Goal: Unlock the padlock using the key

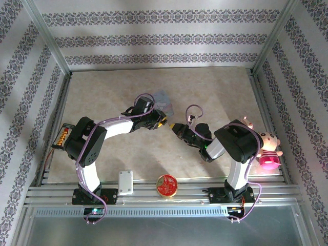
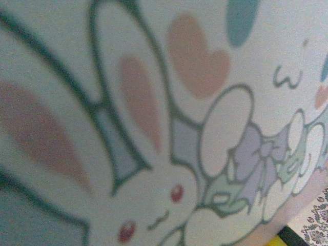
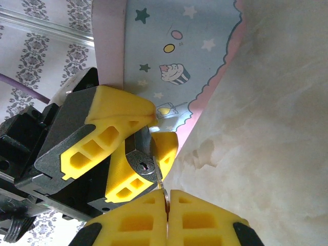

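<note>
— Closest to us, at the bottom of the right wrist view, we have the right gripper [image 3: 166, 196]. Its two yellow fingers [image 3: 202, 201] are pressed flat together, pinching the key [image 3: 163, 185], which shows as a thin metal sliver rising out of the seam.
— And where do we put the padlock [image 3: 143, 165]?
— Just above that sliver. We see its small grey body clamped between the yellow fingers of the left gripper [image 3: 156, 128], with the keyhole [image 3: 147, 166] facing the camera. The key's tip meets the padlock's lower edge, just beside the keyhole. Whether it sits in the slot we cannot tell.
— What do we see behind them?
— The tin [image 3: 169, 46], pale blue with stars, a cupcake and a pink scalloped border. It is right behind the left gripper, with the marbled beige table [image 3: 277, 128] beside it. In the left wrist view we get its cartoon rabbit at very close range, blurred.
— And from the top camera?
— We see both arms bent inward, with the grippers tip to tip near the middle of the table and the tin just beyond them. Close by the right arm lies a pink plush [image 1: 267, 146]. At the near edge, a red round disc [image 1: 166, 185] and a white box [image 1: 125, 182] sit between the two bases.
</note>
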